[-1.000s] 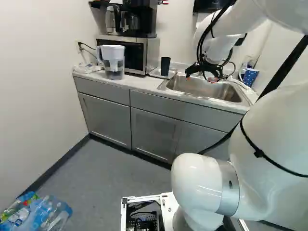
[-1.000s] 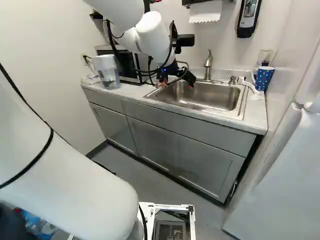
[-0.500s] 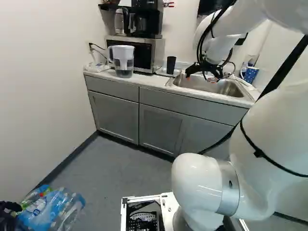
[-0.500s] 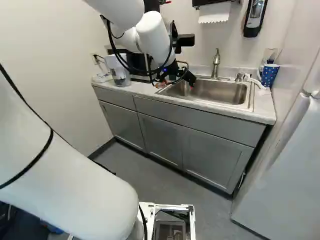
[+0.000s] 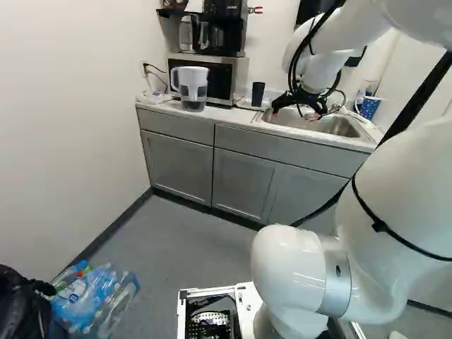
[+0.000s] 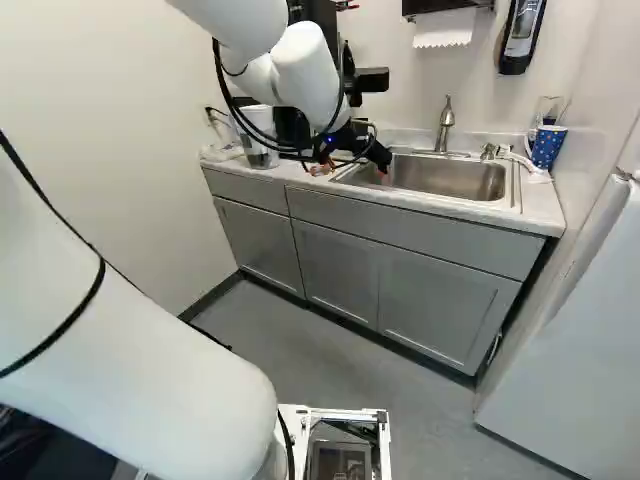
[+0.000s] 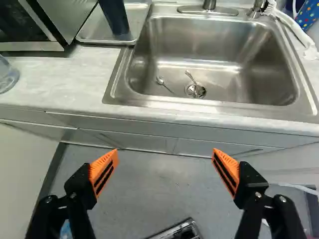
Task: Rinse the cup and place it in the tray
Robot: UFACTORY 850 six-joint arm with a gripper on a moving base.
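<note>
Two jaws: spread wide apart on the gripper (image 5: 299, 113), released, with nothing gripped between their orange pads (image 7: 104, 172).
Dark cup: over there upright in the metal tray (image 7: 92, 31), on the surface (image 7: 60, 82) between the microwave (image 5: 221, 79) and the sink (image 7: 112, 87). From the wrist, the cup (image 7: 114, 20) sits well ahead of the jaws, roughly in line with the left one, touching neither.
Left base view: I can make out the cup and the coffee maker (image 5: 224, 32) above the microwave, plus plastic bottles (image 5: 95, 296) on the floor; in the right base view the arm covers the cup.
Right base view: this side gives me the faucet (image 6: 446, 125) in full, the paper towel (image 6: 443, 28) and the wall dispenser (image 6: 522, 35).
Wrist view: only here do two spoons show, one spoon (image 7: 160, 81) lying in the sink and another (image 7: 189, 75) reaching onto the drain (image 7: 195, 90).
Arm: the big white arm (image 5: 395, 219) rises from its base joint, reaches forward up high, then bends down at the wrist, so the wrist camera looks down over the sink, cabinet front and floor.
</note>
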